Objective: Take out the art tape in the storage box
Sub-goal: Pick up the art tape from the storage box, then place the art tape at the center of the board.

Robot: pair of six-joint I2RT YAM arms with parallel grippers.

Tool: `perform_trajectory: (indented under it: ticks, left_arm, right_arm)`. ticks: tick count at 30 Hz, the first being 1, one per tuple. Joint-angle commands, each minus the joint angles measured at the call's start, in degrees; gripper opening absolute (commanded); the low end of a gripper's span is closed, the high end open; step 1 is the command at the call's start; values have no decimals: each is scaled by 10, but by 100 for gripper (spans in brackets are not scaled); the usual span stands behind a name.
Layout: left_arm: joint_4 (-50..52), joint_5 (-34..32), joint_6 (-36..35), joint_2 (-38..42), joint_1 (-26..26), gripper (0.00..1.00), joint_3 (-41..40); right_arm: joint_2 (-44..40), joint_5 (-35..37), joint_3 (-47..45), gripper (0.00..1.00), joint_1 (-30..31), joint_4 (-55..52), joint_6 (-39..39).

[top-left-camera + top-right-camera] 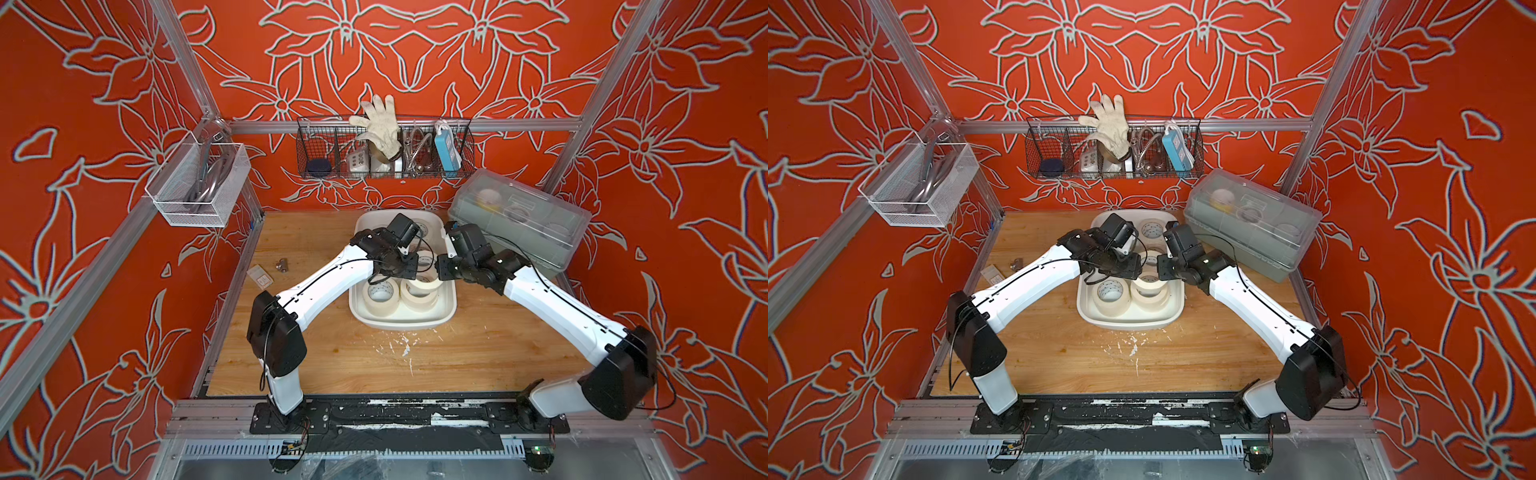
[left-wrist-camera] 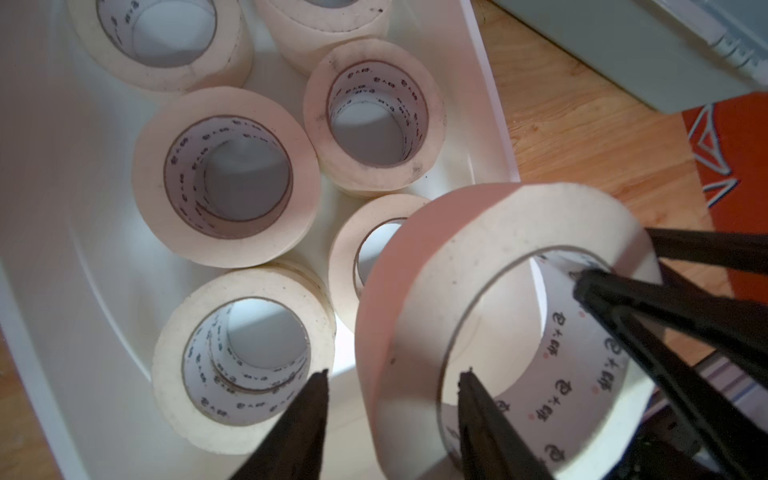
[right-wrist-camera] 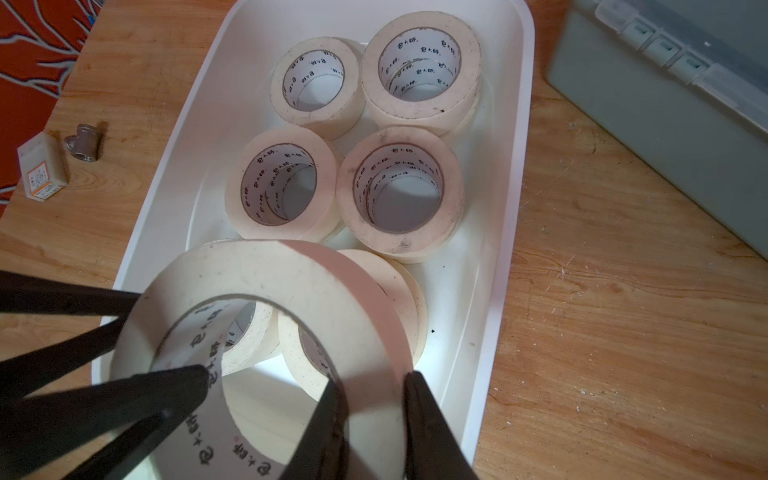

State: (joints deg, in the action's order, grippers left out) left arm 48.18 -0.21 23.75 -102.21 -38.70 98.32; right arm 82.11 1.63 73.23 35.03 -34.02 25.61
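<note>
left end effector part-open astride art tape | right end effector gripping

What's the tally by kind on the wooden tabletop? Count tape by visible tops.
Glossy white plastic tub: 1
Cream masking-tape rolls or stacks lying in it: 6
Cream tape roll clamped in right gripper: 1
Grey-green plastic box with translucent lid: 1
Small metal pipe fitting: 1
Small white carton: 1
Total: 11

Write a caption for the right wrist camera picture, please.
Jaws of the right gripper clamp one cream tape roll over the white storage box, with more rolls stacked inside.
</note>
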Motion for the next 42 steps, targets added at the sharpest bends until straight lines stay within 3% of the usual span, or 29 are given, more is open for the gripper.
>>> perform_trajectory:
  ticks: [1,9,10,16,21,30,42]
  left_arm:
    - [6,-28,-4,-5,-2,42,8]
    - [-19,-30,-1,13,-2,2,-2]
    - [-24,-35,-2,16,-2,0,-6]
    - [-37,-54,-2,31,4,0,-18]
    - [-29,-56,2,36,27,0,-14]
    - [-11,-58,2,41,132,0,44]
    - [-14,-81,75,-8,305,0,56]
  right_arm:
    - [-26,5,-7,3,4,19,0]
    - [-76,-7,-27,32,3,27,-11]
    - [-86,-12,-31,35,3,30,-16]
    - [-147,-6,-52,54,2,38,-33]
    - [-195,15,-72,61,1,52,-33]
    - [-222,42,-93,62,-3,32,-35]
    - [-241,39,-123,62,-15,15,-31]
